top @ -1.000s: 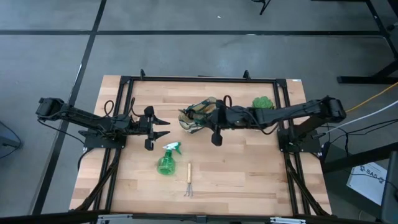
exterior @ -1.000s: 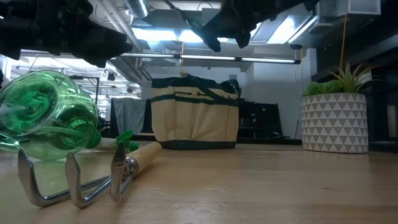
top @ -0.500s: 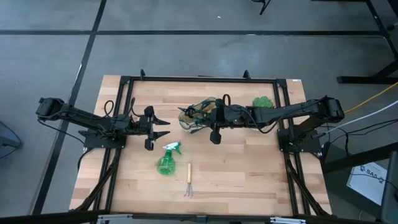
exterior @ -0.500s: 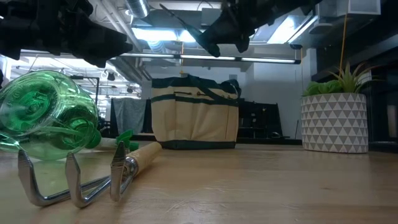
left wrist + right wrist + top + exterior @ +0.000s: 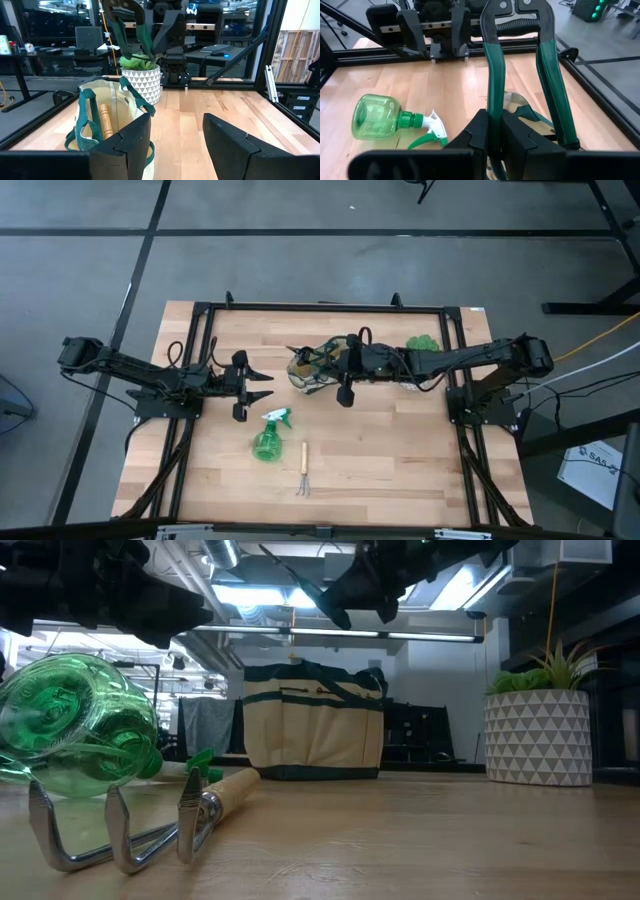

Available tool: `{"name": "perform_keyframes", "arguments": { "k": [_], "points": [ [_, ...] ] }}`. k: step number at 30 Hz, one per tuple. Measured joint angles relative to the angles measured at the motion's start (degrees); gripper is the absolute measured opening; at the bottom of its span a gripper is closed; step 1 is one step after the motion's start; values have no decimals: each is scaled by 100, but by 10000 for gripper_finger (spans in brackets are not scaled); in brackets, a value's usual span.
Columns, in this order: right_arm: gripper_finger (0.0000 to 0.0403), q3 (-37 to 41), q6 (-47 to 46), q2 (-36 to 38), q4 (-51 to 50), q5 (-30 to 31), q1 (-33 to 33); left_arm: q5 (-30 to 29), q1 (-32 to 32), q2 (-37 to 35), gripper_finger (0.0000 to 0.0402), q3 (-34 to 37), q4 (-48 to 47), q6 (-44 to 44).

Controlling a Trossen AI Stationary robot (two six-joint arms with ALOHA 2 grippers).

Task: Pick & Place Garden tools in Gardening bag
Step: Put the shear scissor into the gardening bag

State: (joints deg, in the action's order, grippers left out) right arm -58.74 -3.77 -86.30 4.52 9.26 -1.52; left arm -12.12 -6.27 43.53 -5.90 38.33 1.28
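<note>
Nearest, rake: the rake lay flat near the table's front edge, tines toward the front.
Spray bottle: the spray bottle lay on its side just beside the rake, nozzle toward the back.
Left gripper: the left gripper hovered behind the bottle, fingers apart, holding nothing.
Right gripper: the right gripper hung above the bag's mouth, fingers clamped on one green handle of the shears.
Bag: the bag stood upright at mid-back, with a wooden handle showing inside.
Farthest, plant: the potted plant stood at the back right, apart from the bag.
</note>
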Motion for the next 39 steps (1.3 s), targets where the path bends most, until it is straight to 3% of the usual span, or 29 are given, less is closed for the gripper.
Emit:
{"name": "perform_keyframes", "arguments": {
  "k": [13, 26, 39],
  "points": [
    [36, 0, 828, 4, 184, 15, 42, 0, 0, 0, 176, 0, 0, -1],
    [36, -2, 1902, 7, -601, 17, 179, 0, -1, 0, 177, 1, 0, -1],
    [36, -2, 2029, -35, -1171, 11, 497, 0, 0, 0, 177, 1, 0, 0]
  ]
}}
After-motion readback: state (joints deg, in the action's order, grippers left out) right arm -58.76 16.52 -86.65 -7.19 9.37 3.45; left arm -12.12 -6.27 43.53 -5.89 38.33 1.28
